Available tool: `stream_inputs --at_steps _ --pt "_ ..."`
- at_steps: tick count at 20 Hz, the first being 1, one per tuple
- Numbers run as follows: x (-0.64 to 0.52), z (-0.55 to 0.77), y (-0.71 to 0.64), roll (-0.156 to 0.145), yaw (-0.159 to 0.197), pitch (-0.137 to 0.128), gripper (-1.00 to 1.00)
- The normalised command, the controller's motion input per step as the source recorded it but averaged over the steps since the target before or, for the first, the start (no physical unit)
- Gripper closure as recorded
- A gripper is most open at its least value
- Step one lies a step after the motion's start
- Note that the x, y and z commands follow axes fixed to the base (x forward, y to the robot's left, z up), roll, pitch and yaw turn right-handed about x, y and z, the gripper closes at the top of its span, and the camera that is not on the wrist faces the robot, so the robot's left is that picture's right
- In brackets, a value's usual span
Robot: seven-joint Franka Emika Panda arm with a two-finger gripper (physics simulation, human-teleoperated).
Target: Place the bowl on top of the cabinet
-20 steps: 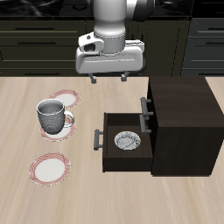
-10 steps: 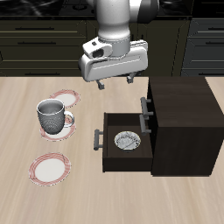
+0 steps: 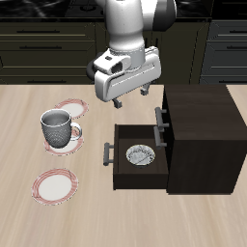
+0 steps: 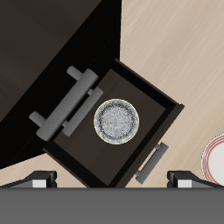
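The bowl (image 3: 140, 154) is small, round and white with a grey speckled inside. It sits in the pulled-out lower drawer (image 3: 120, 166) of the dark brown cabinet (image 3: 205, 116), and shows in the wrist view (image 4: 115, 120) too. The cabinet (image 4: 44, 61) has grey bar handles (image 4: 68, 103). My gripper (image 3: 131, 98) hangs open and empty above the table, high over the drawer's back part, tilted. Its fingertips (image 4: 35, 180) show at the frame's edge in the wrist view.
A grey-white mug (image 3: 57, 127) stands on a red-rimmed plate (image 3: 62, 144) beside the drawer. Another red-rimmed plate (image 3: 69, 108) lies farther back and a third (image 3: 54, 184) nearer the front edge. One plate's rim (image 4: 214, 159) shows in the wrist view.
The gripper has moved toward the cabinet and a little lower, and has turned and tilted. The bowl and drawer have not moved.
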Motion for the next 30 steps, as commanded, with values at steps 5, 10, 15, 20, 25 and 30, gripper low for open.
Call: stream_inputs --at_steps 5,10,15,20,25,30 --pt "0.05 -0.12 0.04 0.029 0.154 0.011 -1.0" --pt "0.09 -0.12 -0.15 -0.038 0.197 -0.016 -1.0" --pt "-0.01 -0.11 -0.02 -0.018 0.163 0.003 -1.0" --pt "-0.02 -0.05 -0.03 -0.019 0.138 -0.011 -1.0" --pt "0.03 -0.13 -0.01 -0.02 0.18 -0.022 -1.0" --pt "-0.01 -0.13 0.04 0.003 0.124 -0.008 -1.0"
